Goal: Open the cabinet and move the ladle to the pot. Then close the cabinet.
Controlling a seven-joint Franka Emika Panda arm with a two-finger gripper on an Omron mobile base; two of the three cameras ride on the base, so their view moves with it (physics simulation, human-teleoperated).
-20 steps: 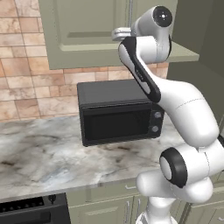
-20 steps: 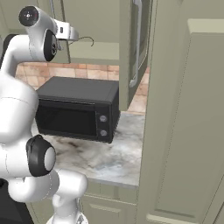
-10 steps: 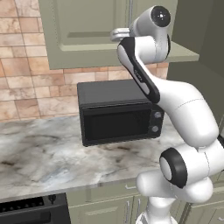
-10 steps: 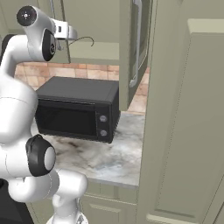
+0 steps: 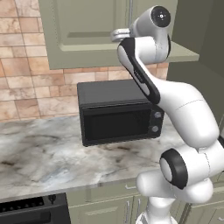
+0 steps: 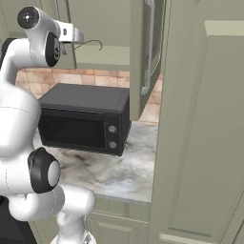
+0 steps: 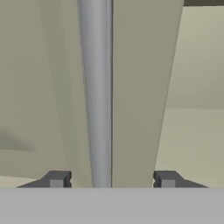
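We saw the claw (image 7: 109,183) spread wide, its two tips on both sides of the silver bar handle (image 7: 97,92) of the cabinet (image 5: 92,30), holding nothing. The right door (image 6: 145,52) stood open at 12 o'clock above the microwave (image 6: 86,124) on the tabletop (image 5: 43,162). We could see part of the ladle.

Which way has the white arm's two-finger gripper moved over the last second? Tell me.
No. In the right base view the gripper sits at the same spot above the black microwave, its fingertips either side of the cabinet's silver bar handle.
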